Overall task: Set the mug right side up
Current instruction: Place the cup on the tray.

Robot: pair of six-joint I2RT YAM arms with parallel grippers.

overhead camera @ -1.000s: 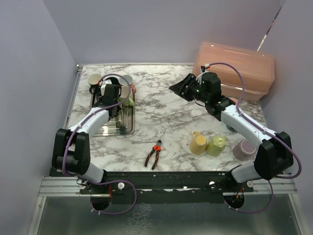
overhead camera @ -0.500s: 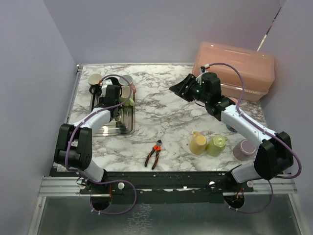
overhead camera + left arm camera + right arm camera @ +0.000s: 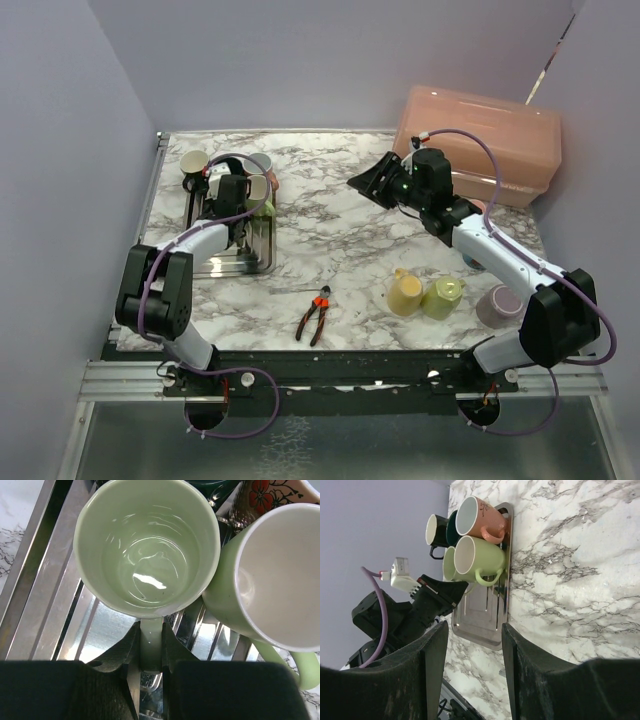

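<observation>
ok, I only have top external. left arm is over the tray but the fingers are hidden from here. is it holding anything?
Observer: Yes. In the left wrist view the left gripper is shut on the handle of a light green mug.
Operator: which way is the mouth pointing?
Observer: Straight at the wrist camera, and the inside looks empty.
Operator: and the right one?
Observer: The right wrist view shows the right gripper open, with nothing between its fingers.
</observation>
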